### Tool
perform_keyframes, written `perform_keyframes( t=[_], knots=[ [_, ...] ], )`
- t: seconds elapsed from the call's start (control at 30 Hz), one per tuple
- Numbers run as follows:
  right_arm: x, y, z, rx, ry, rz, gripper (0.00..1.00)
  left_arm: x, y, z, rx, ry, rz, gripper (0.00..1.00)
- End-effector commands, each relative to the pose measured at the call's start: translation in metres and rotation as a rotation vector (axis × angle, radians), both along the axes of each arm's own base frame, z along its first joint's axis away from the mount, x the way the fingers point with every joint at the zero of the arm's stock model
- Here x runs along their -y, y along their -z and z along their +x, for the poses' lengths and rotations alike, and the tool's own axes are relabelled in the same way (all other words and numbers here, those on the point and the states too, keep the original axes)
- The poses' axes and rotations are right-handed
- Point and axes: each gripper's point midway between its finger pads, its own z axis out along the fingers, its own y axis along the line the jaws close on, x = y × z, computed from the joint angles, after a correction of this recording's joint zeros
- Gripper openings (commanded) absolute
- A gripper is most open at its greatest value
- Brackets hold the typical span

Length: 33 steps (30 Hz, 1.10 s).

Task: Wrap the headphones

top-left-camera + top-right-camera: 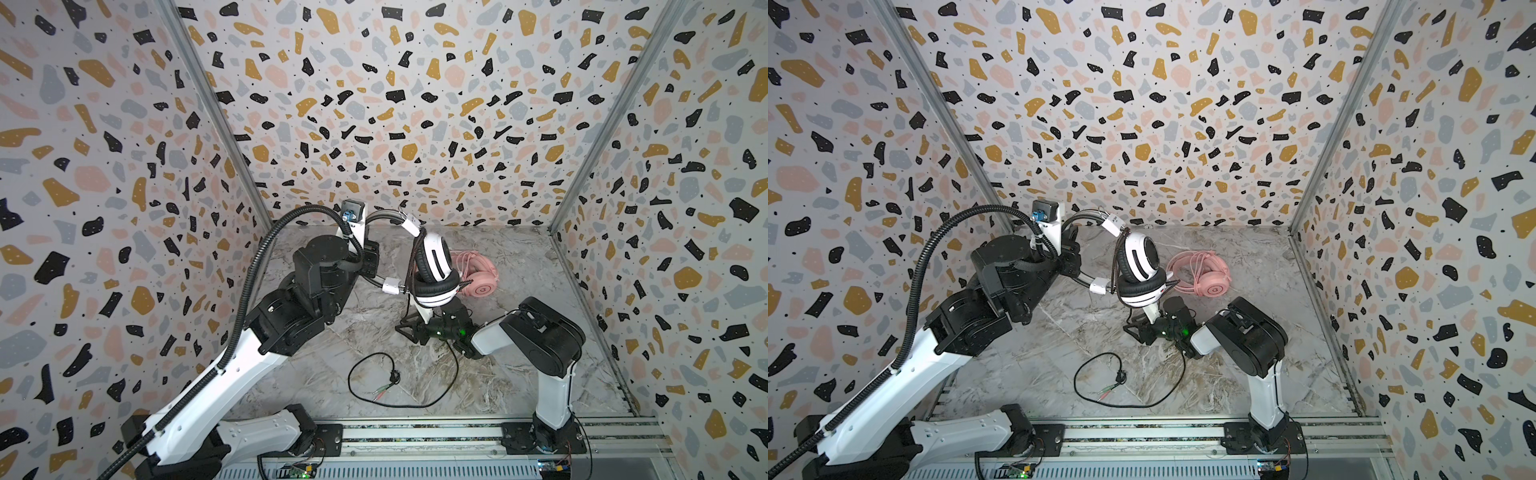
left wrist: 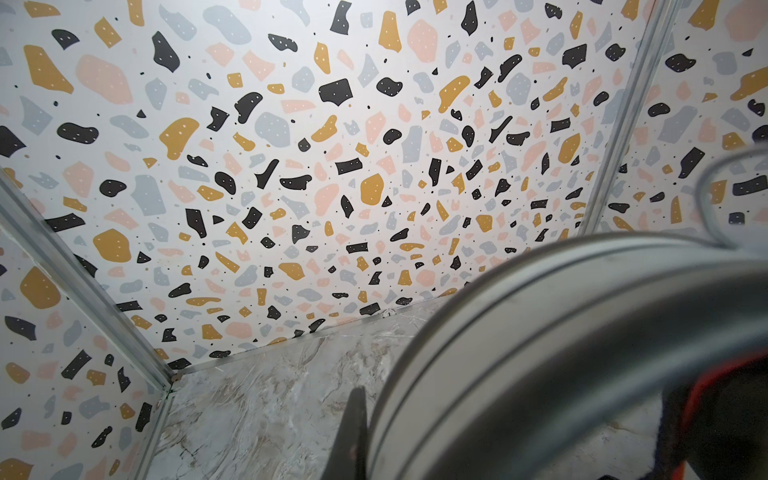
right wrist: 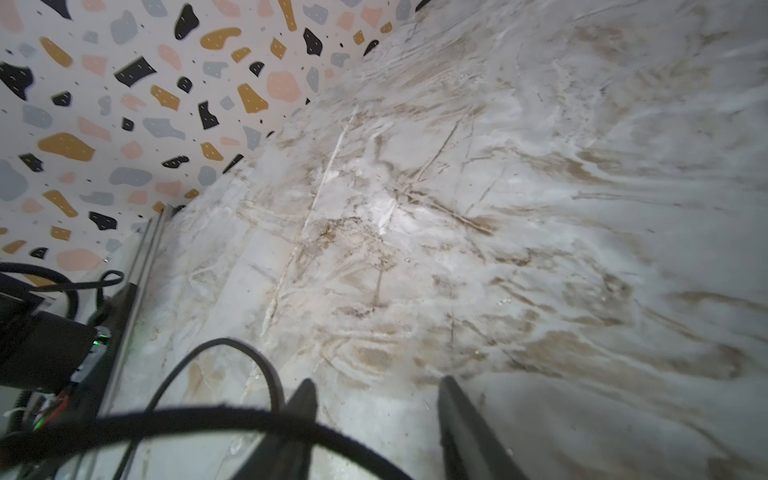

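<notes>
1. The white-and-black headset (image 1: 434,266) hangs in the air at the centre of both top views, well off the table (image 1: 519,374).
2. The left gripper (image 1: 370,262) is pressed together on its headband, just left of the ear cups.
3. A few turns of the black cable (image 1: 349,376) look wound around the cups. The rest drops to a slack loop at lower centre, and the plugs (image 1: 380,390) lie loose inside it.
4. The right gripper (image 3: 376,386) sits just under the cups. Its jaws are spread with nothing between the tips, and the cable passes beside one finger.
5. The pink headset (image 1: 478,278) lies on the table right of centre, behind the white one, with its cable bundled on it, so it looks finished.
6. My guess is about half done: the long black tail has yet to be wound on.
</notes>
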Motion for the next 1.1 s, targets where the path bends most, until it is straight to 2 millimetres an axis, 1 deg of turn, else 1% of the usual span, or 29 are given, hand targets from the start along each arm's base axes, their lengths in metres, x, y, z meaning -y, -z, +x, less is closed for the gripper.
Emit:
perform_keyframes(
  t=[0.0, 0.03, 0.07, 0.17, 0.3, 0.37, 0.4, 0.47, 0.53, 0.6, 0.67, 0.77, 0.87, 0.97, 1.07],
  knots=[
    [-0.003, -0.023, -0.003, 0.028, -0.026, 0.077, 0.28, -0.008, -0.048, -0.001, 0.088, 0.012, -0.2, 0.0],
    [0.001, -0.023, -0.005, 0.028, -0.028, 0.077, 0.21, -0.01, -0.045, 0.002, 0.08, 0.007, -0.209, 0.0],
    [0.005, -0.023, -0.008, 0.029, -0.024, 0.076, 0.16, -0.012, -0.043, 0.006, 0.076, 0.009, -0.217, 0.0],
    [0.021, -0.021, -0.017, 0.036, 0.009, 0.055, 0.04, -0.015, -0.033, 0.02, 0.045, 0.021, -0.256, 0.0],
    [0.038, -0.023, -0.031, 0.033, 0.026, 0.027, 0.02, -0.024, -0.017, 0.039, 0.002, 0.003, -0.296, 0.0],
    [0.046, -0.026, -0.041, 0.034, 0.039, 0.015, 0.01, -0.03, -0.008, 0.05, -0.022, -0.02, -0.321, 0.0],
    [0.049, -0.026, -0.046, 0.031, 0.043, 0.006, 0.01, -0.033, -0.002, 0.056, -0.035, -0.039, -0.329, 0.0],
    [0.055, -0.026, -0.056, 0.022, 0.061, -0.034, 0.0, -0.046, 0.012, 0.068, -0.065, -0.105, -0.367, 0.0],
    [0.059, -0.021, -0.068, 0.018, 0.082, -0.118, 0.0, -0.056, 0.023, 0.077, -0.088, -0.16, -0.398, 0.0],
    [0.06, -0.023, -0.082, 0.036, 0.085, -0.185, 0.0, -0.065, 0.033, 0.083, -0.101, -0.223, -0.425, 0.0],
    [0.06, -0.025, -0.099, 0.04, 0.067, -0.238, 0.0, -0.075, 0.042, 0.088, -0.098, -0.292, -0.453, 0.0],
    [0.061, -0.036, -0.129, 0.069, 0.035, -0.286, 0.0, -0.094, 0.052, 0.094, -0.081, -0.413, -0.501, 0.0],
    [0.066, -0.048, -0.152, 0.092, 0.023, -0.315, 0.0, -0.11, 0.063, 0.102, -0.082, -0.51, -0.519, 0.0],
    [0.072, -0.063, -0.171, 0.099, 0.017, -0.31, 0.0, -0.124, 0.075, 0.111, -0.082, -0.583, -0.54, 0.0],
    [0.079, -0.071, -0.184, 0.103, 0.023, -0.307, 0.0, -0.135, 0.084, 0.118, -0.078, -0.651, -0.543, 0.0]
  ],
)
